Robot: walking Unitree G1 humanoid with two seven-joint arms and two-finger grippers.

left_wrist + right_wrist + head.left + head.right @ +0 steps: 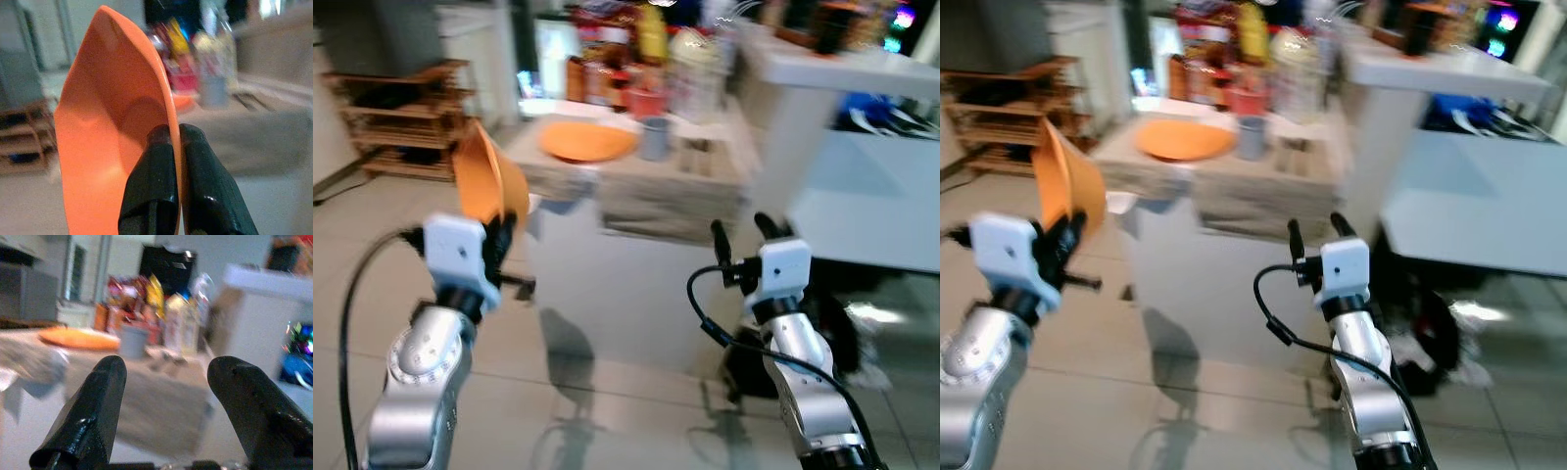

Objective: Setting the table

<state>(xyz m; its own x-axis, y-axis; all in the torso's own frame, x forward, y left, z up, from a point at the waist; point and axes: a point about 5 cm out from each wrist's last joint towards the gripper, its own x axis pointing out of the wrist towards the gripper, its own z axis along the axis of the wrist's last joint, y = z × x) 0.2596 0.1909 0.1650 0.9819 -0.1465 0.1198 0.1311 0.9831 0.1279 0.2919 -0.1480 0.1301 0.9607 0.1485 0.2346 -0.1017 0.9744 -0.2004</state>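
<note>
Well, the robot is setting the table (pixel 666 191), and it is only partly done. One orange plate (pixel 587 142) is already lying near the table's left edge, with one grey cup (pixel 655 137) just beside it. The left gripper (pixel 177 142) is pinching one orange bowl (pixel 487 181) by its rim (held up on its side). The right gripper (pixel 744 235) is holding nothing, fingers spread apart.

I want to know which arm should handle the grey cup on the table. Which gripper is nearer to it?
Right, slightly. The right gripper is open, below and a little right of the grey cup. The left gripper is farther left, shut on the orange bowl.
</note>
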